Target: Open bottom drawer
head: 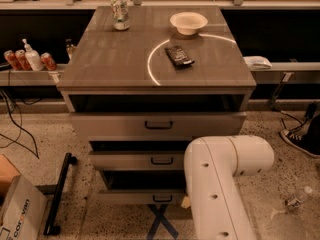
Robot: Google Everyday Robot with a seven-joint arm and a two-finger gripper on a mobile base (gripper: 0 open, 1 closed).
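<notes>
The gripper (186, 202), mostly hidden behind the arm (215, 184), sat against the bottom drawer (130, 197), whose handle (162, 198) lay just beside it. Whether it gripped anything could not be told. The drawer was already being pulled open; next would come pulling it further out by its right end.

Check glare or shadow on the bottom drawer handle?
Camera view: warm dim light; bright curved glare arc on the grey cabinet top only. Grey-beige bottom drawer sits under a dark shadowed gap, its small black handle readable. White robot arm hides most of the claw at that drawer's right end.
</notes>
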